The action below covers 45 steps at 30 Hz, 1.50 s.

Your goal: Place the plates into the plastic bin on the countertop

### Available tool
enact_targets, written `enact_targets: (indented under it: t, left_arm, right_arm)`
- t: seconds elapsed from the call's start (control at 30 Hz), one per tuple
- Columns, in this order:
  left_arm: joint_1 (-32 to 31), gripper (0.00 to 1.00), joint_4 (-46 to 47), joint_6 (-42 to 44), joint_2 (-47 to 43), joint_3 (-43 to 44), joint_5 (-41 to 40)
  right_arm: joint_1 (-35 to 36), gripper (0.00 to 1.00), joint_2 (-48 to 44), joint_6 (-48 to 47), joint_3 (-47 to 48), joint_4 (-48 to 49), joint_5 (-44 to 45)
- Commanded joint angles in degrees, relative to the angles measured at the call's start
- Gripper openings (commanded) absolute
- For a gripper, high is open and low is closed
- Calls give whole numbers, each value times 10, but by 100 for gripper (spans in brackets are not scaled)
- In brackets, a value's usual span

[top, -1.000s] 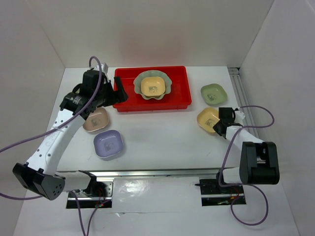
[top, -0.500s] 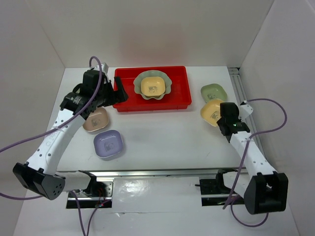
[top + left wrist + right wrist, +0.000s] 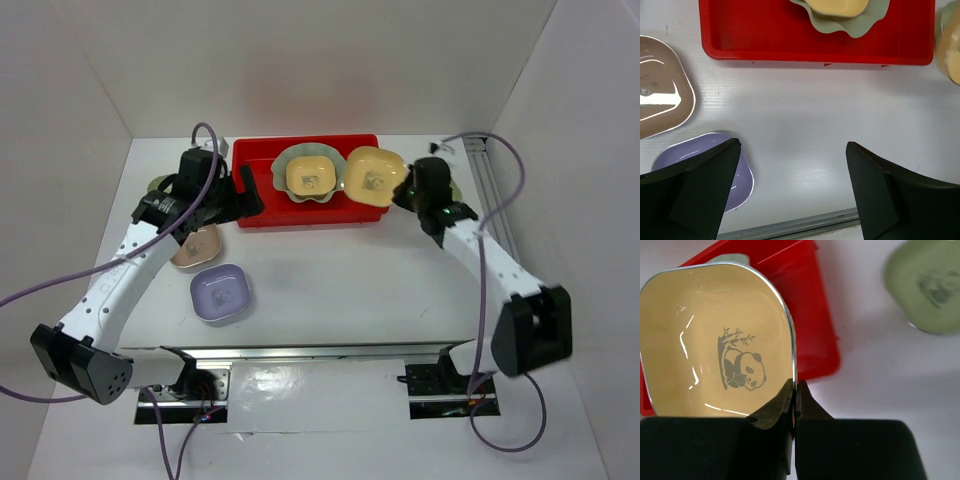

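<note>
White walls close in a plain white countertop (image 3: 340,270), with the red plastic bin (image 3: 258,160) lying at its far side, long axis running left to right across the top view. The right gripper (image 3: 794,390) is pinched tight on the near rim of a yellow rounded-square dish (image 3: 372,176), one finger inside the lip and one outside; the dish hangs over the bin's right end, and whether it touches the bin I cannot tell. It looks hard, glossy and thin-walled, so I judge it light and stiff but slippery at the glaze, and liable to chip if dropped; the rim is the only sensible hold, since the bowl is too broad to span. Its mouth faces up, about level; being nearly square it has no real long axis, and the held side points back toward the right arm, the panda print reading upright from the wrist.

The left gripper (image 3: 793,150) hovers wide open with nothing in it, just beside the bin's left end. In the bin sits the pale-green scalloped dish (image 3: 340,165) with a second yellow dish (image 3: 310,176) nested in it. Outside it lie the tan-brown dish (image 3: 660,95), the lavender dish (image 3: 222,293) and the olive-green dish (image 3: 927,282).
</note>
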Motion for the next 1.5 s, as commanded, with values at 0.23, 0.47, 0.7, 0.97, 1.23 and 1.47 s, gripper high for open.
enact_targets:
  t: [0.23,0.47,0.7,0.97,1.23,1.47]
  left_arm:
    - [-10,100,-11,15,-57,-36,-20]
    - [-10,100,-11,32,-75,-58,-20]
    - [-10,100,-11,38,-82,-74,-8]
    - [-10,100,0,2,-128,-127,-7]
    - [-44,100,50,-90,-159,-280,13]
    - [-100,100,99,-138,-120,-323,2]
  right_arm:
    - [83,0,343,-122,356,-17,-56]
    - [88,0,492,-172,530,-82,-56]
    - [95,27,541,-166,584,-88,-57]
    - [121,100,513,-172,670,-102,-46]
    - [51,100,374,-195,484,-81,46]
    - [-65,100,289,-208,263,-2,-17]
